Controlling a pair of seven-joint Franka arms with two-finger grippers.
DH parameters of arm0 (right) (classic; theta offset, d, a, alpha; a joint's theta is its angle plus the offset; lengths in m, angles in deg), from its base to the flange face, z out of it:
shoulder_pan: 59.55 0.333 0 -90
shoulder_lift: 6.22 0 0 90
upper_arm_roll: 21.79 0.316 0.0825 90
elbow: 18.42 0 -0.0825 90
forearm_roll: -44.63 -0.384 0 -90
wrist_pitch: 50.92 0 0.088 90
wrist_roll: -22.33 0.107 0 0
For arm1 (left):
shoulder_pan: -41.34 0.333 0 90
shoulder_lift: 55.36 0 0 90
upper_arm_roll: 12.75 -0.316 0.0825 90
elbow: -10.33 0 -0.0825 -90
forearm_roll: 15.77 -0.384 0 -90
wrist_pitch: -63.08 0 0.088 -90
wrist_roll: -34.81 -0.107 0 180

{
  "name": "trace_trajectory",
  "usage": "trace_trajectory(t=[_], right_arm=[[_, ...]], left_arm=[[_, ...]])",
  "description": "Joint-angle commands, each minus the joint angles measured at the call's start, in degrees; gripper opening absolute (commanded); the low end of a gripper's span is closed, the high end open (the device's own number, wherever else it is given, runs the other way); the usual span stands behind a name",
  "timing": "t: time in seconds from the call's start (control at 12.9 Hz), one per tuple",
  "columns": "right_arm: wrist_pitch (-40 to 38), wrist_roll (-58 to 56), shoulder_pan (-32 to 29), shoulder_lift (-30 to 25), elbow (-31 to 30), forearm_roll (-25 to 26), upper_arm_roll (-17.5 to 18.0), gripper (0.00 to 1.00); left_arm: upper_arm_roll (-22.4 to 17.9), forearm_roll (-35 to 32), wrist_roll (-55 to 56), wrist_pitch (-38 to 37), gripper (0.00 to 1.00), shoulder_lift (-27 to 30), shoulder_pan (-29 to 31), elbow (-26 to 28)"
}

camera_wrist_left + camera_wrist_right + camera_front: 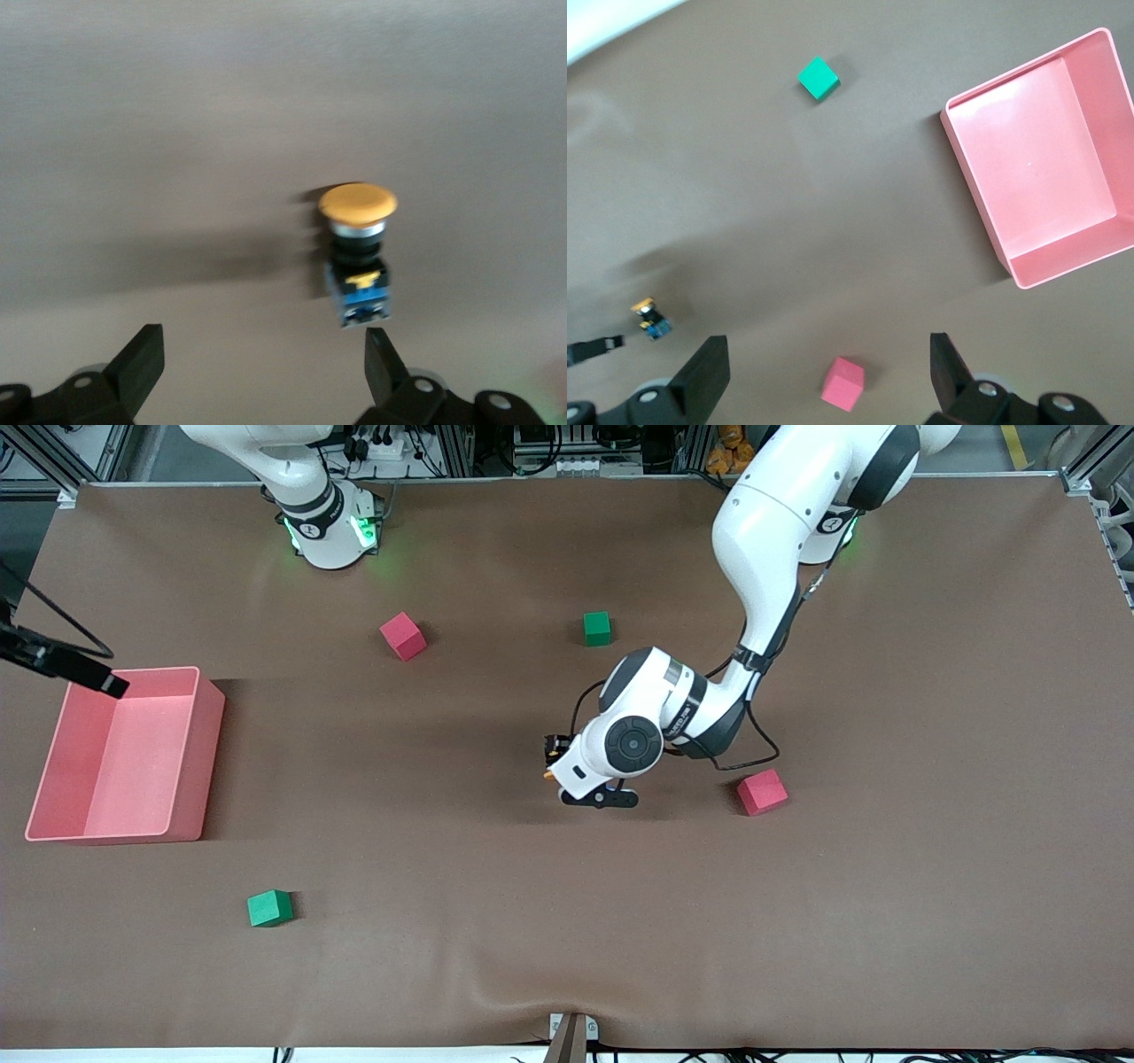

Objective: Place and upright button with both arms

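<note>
The button (357,252) lies on its side on the brown table, with its orange cap pointing away from my left gripper's fingertips. My left gripper (261,372) is open and empty, low over the table. The button lies just past one fingertip (383,356), not between the two. In the front view the left gripper (601,797) is at the table's middle, and the button's orange cap (550,774) shows beside the hand. My right gripper (824,372) is open and empty, high over the table near its base, at the left edge of the front view. It sees the button (649,319) from afar.
A pink bin (208,762) stands at the right arm's end and shows in the right wrist view (970,177). Red cubes (403,636) (762,792) and green cubes (597,628) (269,908) are scattered on the table. One red cube (842,383) shows in the right wrist view.
</note>
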Motion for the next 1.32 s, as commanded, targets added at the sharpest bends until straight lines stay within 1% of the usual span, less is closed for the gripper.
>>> trace_trajectory(t=[0.0, 0.08, 0.16, 0.31, 0.39, 0.54, 0.62, 0.86, 0.93, 1.01, 1.24], right_arm=[[6.38, 1.04, 0.21, -10.95, -15.68, 1.53, 0.65, 1.00], [8.23, 0.52, 0.65, -12.20, -17.82, 3.10, 0.74, 1.00], [8.25, -1.75, 0.83, -12.04, -17.32, 4.68, 0.82, 1.00], [8.33, -4.75, 0.74, -11.86, -16.70, 5.13, 0.74, 1.00], [8.33, -6.07, 0.57, -11.77, -16.61, 4.96, 0.65, 1.00], [7.29, -10.37, 0.91, -10.11, -12.85, 4.87, 0.65, 1.00], [6.32, -10.65, 0.57, -9.67, -11.70, 4.96, 0.65, 1.00], [4.92, -10.65, 0.65, -9.75, -11.16, 5.83, 0.65, 1.00], [4.73, -10.74, 0.22, -9.84, -10.98, 5.75, 0.47, 1.00], [4.38, -10.74, 0.13, -9.75, -10.98, 5.75, 0.39, 1.00], [3.33, -10.74, 0.56, -9.66, -11.07, 5.84, 0.47, 1.00]], left_arm=[[0.06, 1.35, 1.86, 2.08, 1.00, -2.63, -0.69, -2.77], [0.59, 1.79, 2.83, 3.13, 1.00, -3.15, -0.86, -2.85], [0.68, 2.84, 3.01, 4.36, 1.00, -3.33, -0.95, -2.94], [0.68, 3.46, 3.10, 6.03, 1.00, -3.86, -1.56, -2.94], [0.68, 3.46, 3.10, 6.91, 0.98, -4.12, -1.83, -2.94], [0.59, 3.46, 3.01, 7.62, 0.96, -4.39, -2.27, -2.85], [0.59, 3.46, 3.10, 7.97, 0.96, -4.74, -2.27, -2.85], [0.68, 3.55, 3.54, 10.60, 0.93, -6.14, -2.97, -2.85], [0.68, 3.55, 4.06, 10.78, 0.90, -6.32, -3.15, -2.85], [0.68, 3.64, 4.16, 10.79, 0.84, -6.32, -3.24, -2.85], [0.68, 3.81, 4.42, 10.17, 0.82, -6.15, -3.06, -2.77]])
